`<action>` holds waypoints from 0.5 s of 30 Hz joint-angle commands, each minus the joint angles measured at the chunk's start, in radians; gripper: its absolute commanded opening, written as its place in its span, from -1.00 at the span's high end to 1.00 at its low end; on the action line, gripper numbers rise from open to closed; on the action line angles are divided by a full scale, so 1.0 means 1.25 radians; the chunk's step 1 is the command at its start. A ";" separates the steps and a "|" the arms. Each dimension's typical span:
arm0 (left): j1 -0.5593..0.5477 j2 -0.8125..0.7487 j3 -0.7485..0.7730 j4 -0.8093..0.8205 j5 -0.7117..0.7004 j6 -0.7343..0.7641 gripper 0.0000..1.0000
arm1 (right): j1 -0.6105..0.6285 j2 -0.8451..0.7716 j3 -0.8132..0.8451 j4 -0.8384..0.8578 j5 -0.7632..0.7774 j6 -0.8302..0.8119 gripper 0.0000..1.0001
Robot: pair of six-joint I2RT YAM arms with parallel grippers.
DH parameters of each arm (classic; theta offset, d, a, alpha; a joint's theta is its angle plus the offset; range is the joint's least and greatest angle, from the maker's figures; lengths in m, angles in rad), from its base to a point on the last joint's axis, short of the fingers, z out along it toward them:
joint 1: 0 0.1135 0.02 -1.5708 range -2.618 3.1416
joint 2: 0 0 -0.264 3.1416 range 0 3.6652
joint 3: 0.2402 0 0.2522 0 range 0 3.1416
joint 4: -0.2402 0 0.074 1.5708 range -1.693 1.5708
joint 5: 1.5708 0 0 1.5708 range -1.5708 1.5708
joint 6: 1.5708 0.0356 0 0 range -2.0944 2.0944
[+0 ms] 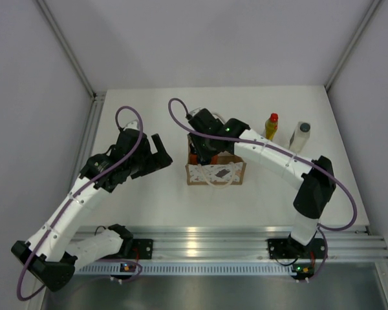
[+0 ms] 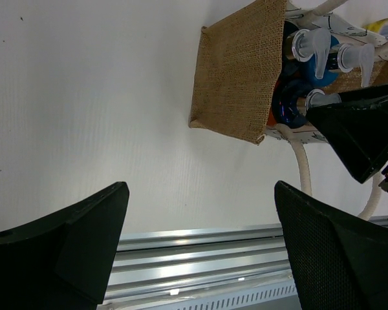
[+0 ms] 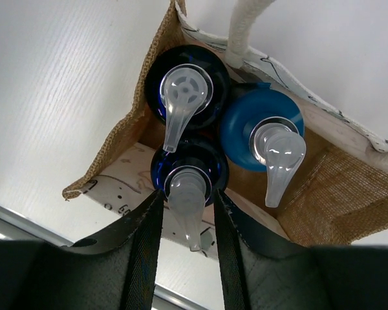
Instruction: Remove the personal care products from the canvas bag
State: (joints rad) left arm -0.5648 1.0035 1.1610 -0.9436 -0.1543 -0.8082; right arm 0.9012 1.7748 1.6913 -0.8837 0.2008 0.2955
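The bag (image 1: 215, 174) stands on the table (image 1: 155, 194), unheld, three bottles (image 3: 262, 123) packed inside. A tight fit may drag it up or tip it on the lift. My left gripper (image 2: 200, 191) hangs wide apart beside it. My right gripper (image 3: 189, 201) straddles the near bottle (image 3: 210, 161) at its pump (image 3: 186, 194), jaws narrow; whether they bite I cannot tell. A slick neck may slip.

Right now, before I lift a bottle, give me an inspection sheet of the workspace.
Surface: white table, no spills seen.
Job's things: canvas bag standing, three blue-capped pump bottles inside; yellow bottle and whitish bottle stand outside, to its right.
Clutter: nothing seen.
Claws: left claw open, hovering left of bag; right claw straddling one pump, grip unconfirmed.
Cables: purple cable loops over each arm.
Surroundings: grey walls, metal rail at near edge.
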 commanded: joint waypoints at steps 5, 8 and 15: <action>-0.002 -0.011 -0.006 0.023 -0.004 0.016 -0.97 | 0.018 0.012 0.055 -0.018 0.030 -0.012 0.36; -0.002 -0.011 -0.007 0.022 -0.003 0.018 -0.97 | 0.017 0.012 0.061 -0.018 0.031 -0.012 0.36; -0.001 -0.015 -0.011 0.025 -0.002 0.022 -0.97 | 0.017 0.027 0.066 -0.021 0.023 -0.012 0.39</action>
State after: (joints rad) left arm -0.5648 1.0035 1.1534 -0.9432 -0.1539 -0.7925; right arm 0.9012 1.7950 1.7306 -0.8917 0.2237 0.2886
